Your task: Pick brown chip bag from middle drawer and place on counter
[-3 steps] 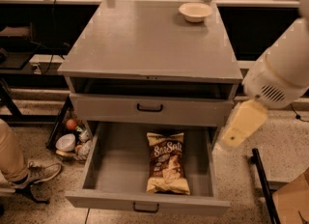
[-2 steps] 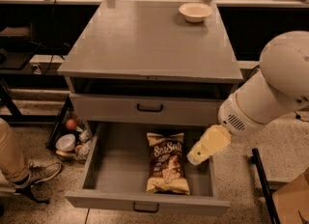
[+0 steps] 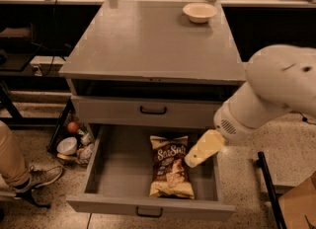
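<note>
Below the front edge of the table [image 3: 148, 40], a broad grey cabinet top, the robot's white arm [image 3: 266, 90] reached in past the front right corner and sloped down to the left. The middle drawer [image 3: 123, 166] stood pulled out beyond that front edge, its grey floor open to view, under a shut drawer front [image 3: 108, 109] with a black handle. The brown chip bag [image 3: 170, 169] lay flat on the drawer floor, right of centre, its lettered end toward the table. The gripper [image 3: 193, 158], a cream wedge at the arm's end, hung over the drawer with its tip at the bag's upper right edge. Whether it touched the bag was unclear, and how far the jaws stood open could not be told. It appeared to carry nothing. A cream bowl [image 3: 199, 12] sat near the table's far right corner.

The step in hand looked to be the reach for the bag; the pick was not yet made. The next move would call for bringing the jaws over the bag's middle, closing on the crinkly film, lifting it clear of the drawer walls and the table's overhanging front edge, then setting it on bare table away from the bowl.
</note>
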`<state>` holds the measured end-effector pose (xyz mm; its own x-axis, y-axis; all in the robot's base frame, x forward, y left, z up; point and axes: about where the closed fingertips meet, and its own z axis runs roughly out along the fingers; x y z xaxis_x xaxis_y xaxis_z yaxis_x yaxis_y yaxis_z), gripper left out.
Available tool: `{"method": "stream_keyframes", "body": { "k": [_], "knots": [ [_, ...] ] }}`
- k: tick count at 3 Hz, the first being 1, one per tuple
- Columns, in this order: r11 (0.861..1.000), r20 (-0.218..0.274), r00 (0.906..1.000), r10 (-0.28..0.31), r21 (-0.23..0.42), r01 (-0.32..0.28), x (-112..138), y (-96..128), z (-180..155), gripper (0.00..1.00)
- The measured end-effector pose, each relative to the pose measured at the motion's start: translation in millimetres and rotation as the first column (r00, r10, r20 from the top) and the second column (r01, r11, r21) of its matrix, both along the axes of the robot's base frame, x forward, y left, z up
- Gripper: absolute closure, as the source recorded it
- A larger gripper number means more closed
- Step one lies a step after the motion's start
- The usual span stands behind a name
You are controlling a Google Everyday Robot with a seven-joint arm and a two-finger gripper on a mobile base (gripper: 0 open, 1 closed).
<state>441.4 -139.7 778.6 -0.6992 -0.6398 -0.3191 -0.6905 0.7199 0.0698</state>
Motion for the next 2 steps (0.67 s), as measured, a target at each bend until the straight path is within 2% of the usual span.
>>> {"method": "stream_keyframes", "body": {
  "k": [1,2],
  "knots": [
    [0.993,-0.078,0.9901,-0.117,0.003,0.117,30.4,5.3,-79.1,0.0],
    [0.961,-0.137,0.9543,-0.266,0.047,0.274,54.1,7.9,-148.1,0.0]
  ]
}}
